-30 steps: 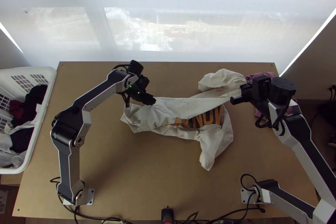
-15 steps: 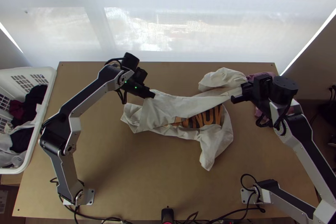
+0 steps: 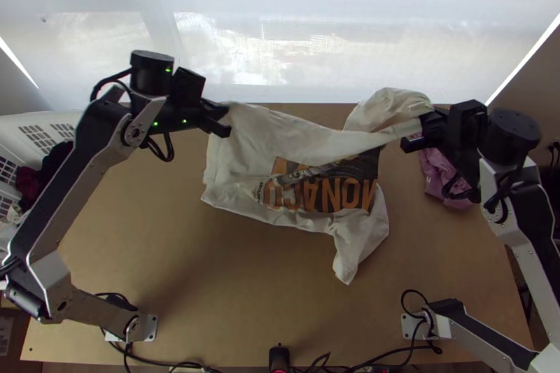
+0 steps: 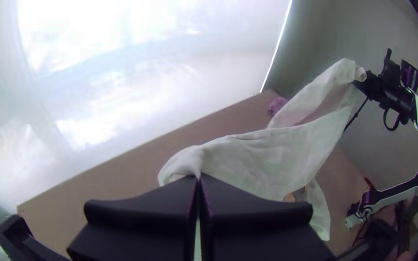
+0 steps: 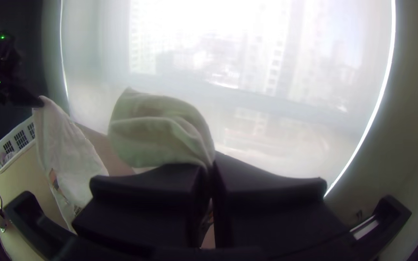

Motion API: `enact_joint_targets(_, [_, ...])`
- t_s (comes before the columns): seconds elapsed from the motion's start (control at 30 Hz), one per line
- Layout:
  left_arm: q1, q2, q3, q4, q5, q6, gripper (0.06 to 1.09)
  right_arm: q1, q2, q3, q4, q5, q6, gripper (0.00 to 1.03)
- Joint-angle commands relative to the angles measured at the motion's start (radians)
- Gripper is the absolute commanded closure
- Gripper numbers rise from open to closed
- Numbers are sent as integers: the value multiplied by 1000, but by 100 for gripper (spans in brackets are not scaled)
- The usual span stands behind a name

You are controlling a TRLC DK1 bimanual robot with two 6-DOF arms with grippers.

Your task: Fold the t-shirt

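Note:
In the top view the cream t-shirt (image 3: pixel 259 142) hangs between both grippers, its lower part and printed lettering lying on the table. My left gripper (image 3: pixel 222 120) is shut on its upper left corner, raised over the table's far left. On the other side my right gripper (image 3: pixel 409 136) is shut on an upper part near a bunched fold. The left wrist view has the left gripper (image 4: pixel 198 180) pinching the t-shirt (image 4: pixel 262 159), which stretches toward the other arm. The right wrist view has the right gripper (image 5: pixel 211 169) closed on the t-shirt's bunched cloth (image 5: pixel 160 128).
A white basket (image 3: pixel 21 121) holding dark and light clothes stands left of the table (image 3: pixel 210 289). Purple cloth (image 3: pixel 444 177) lies at the table's right, beneath the right gripper. A bright window blind (image 3: pixel 280 30) runs along the far side.
My left gripper has risen well above the table, pulling the t-shirt's corner along and opening out more of the print. The right gripper has shifted slightly right and farther up the picture.

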Motion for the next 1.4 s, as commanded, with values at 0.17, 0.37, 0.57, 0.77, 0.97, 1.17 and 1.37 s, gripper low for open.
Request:
enact_joint_targets(0.17, [-45,-271,55,129,-323,120,105,16,-35,233,-84,12,0,100])
enact_joint_targets(0.37, [-125,-372,53,235,-453,240,105,36,-50,376,-126,35,0,100])
enact_joint_targets(0.57, [-293,-442,55,296,-608,361,105,56,-48,551,-167,55,5,100])
enact_joint_targets(0.77, [-384,-501,55,304,-683,438,105,64,-50,674,-273,55,40,100])
enact_joint_targets(0.97, [-384,-542,44,229,-685,424,105,73,-58,755,-544,54,108,100])
enact_joint_targets(1.17, [-379,-587,-63,210,-686,404,105,144,-71,689,-641,38,142,100])
enact_joint_targets(1.37, [-341,-607,-189,226,-686,384,105,194,-7,588,-644,-28,186,100])
